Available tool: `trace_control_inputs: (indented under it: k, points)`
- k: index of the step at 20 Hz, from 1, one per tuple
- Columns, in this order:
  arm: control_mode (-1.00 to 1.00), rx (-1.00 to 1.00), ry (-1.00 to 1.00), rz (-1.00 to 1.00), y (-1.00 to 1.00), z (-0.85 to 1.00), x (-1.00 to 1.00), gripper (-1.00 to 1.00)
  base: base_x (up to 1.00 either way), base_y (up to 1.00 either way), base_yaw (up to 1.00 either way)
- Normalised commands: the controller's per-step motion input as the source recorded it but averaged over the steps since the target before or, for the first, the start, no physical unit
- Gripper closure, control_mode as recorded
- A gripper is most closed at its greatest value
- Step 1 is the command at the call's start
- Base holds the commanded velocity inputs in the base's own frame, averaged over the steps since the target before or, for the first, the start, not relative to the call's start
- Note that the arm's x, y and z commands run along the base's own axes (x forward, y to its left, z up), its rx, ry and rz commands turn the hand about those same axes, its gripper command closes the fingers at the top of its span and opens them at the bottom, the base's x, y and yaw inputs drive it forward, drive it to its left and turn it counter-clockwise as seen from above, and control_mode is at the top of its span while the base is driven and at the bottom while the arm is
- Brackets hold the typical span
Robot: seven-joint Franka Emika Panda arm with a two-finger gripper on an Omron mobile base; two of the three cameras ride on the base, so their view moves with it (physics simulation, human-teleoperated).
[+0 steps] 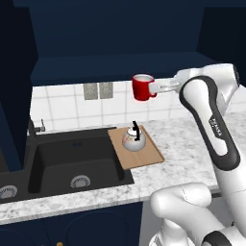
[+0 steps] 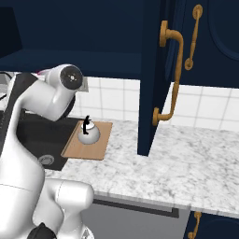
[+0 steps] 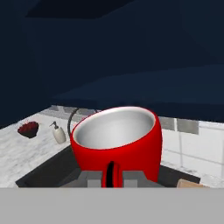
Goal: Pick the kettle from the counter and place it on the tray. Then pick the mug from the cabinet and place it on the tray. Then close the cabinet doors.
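The red mug (image 1: pixel 142 87) hangs in the air just below the navy cabinet (image 1: pixel 110 67) shelf, above the back of the counter (image 1: pixel 192 144). My gripper (image 1: pixel 156 88) reaches in from the right and is shut on its side handle. In the hand view the mug (image 3: pixel 117 142) stands upright with its pale inside showing, its handle pinched between the fingertips (image 3: pixel 90 178) of the gripper (image 3: pixel 111 176). The white-silver kettle (image 1: pixel 133 139) stands on the wooden tray (image 1: pixel 146 156), lower and slightly left of the mug. The right base view shows the kettle (image 2: pixel 88 133) on the tray (image 2: pixel 74 148).
A black sink (image 1: pixel 72 163) lies left of the tray, with a faucet (image 1: pixel 34 127) behind it. An open navy cabinet door (image 2: pixel 150 93) with a brass handle (image 2: pixel 173 70) hangs over the counter, right of the tray. A soap dispenser (image 3: pixel 58 133) and a dark bowl (image 3: pixel 28 128) sit beyond the sink.
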Motion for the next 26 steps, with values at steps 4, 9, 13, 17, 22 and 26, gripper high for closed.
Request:
trace_control_inputs:
  k: [4,9,13,17,22,26]
  points:
    - [-1.0,0.0,0.17,-0.03,-0.18,-0.9,-0.15,1.0,0.0,0.0,0.0]
    - [-1.0,0.0,0.0,0.0,-0.14,-1.0,0.1,1.0,0.0,0.0,0.0]
    - [-1.0,0.0,0.07,0.01,-0.17,-0.98,0.45,1.0,0.0,0.0,0.0]
    - [-1.0,0.0,0.02,0.06,0.0,-0.75,0.66,1.0,0.0,0.0,0.0]
    - [-1.0,-0.01,0.17,0.13,-0.09,-0.56,0.52,1.0,0.0,0.0,0.0]
    - [-1.0,-0.05,0.21,0.24,-0.2,-0.54,0.32,1.0,0.0,0.0,0.0]
